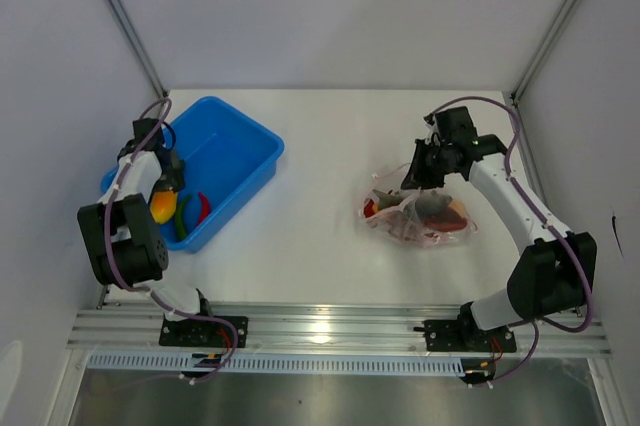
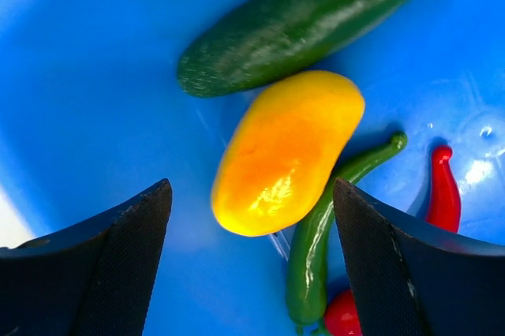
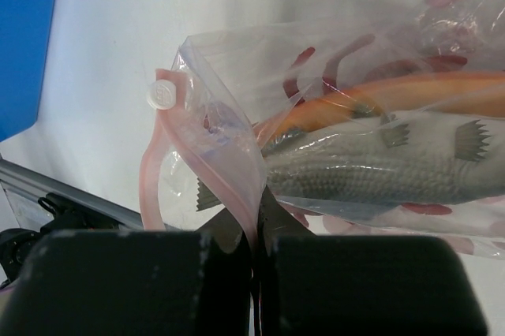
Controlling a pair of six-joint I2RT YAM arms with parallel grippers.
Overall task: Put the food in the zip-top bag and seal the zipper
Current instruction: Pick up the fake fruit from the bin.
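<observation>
Left gripper [image 2: 251, 194] hangs spread above a yellow piece [image 2: 288, 151] in the blue bin [image 2: 95, 76], cucumber [image 2: 308, 16] and green chilli [image 2: 316, 249] crowding it; right gripper [image 3: 256, 229] pinches the zip-top bag [image 3: 237, 76], fish [image 3: 379, 170] inside.

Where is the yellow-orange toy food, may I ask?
Top view: the yellow-orange food lies in the blue bin, left side, beneath the left gripper.

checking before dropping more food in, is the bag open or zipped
Open: the zipper bows away from the opposite lip of the zip-top bag, which the right gripper is shut on.
</observation>
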